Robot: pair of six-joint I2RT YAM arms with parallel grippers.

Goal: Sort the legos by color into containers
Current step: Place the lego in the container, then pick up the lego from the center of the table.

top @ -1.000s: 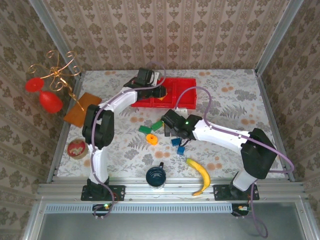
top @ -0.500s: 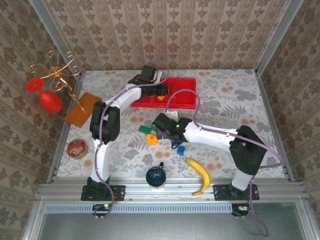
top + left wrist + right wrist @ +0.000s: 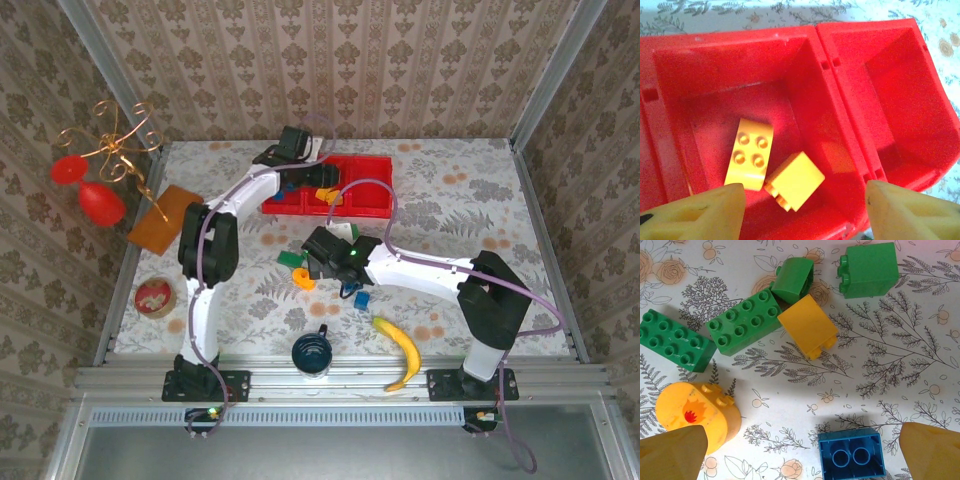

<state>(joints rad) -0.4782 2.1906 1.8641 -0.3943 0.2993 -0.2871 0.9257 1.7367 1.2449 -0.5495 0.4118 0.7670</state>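
Since a second ago the right gripper (image 3: 800, 432) is standing more toward 9 o'clock, fingers wide and empty, over green plastic lego bricks (image 3: 742, 327), two yellow plastic bricks (image 3: 807, 325) and, at its 5 o'clock, a blue plastic brick (image 3: 852, 454) on the flowered table (image 3: 890, 355). The left gripper (image 3: 802, 200), also wide and empty, is hovering over the long red plastic tray (image 3: 840, 100), where two yellow lego bricks (image 3: 750, 154) are lying in the middle compartment

Tray (image 3: 826, 75): bright red, square compartments side by side.
Yellow bricks in tray: 2, touching, same compartment; studs-up brick (image 3: 750, 154), tipped brick (image 3: 795, 180).
Table cluster: 4 green bricks (image 3: 742, 327), 2 yellow bricks (image 3: 807, 332), 2 blue bricks (image 3: 852, 454).
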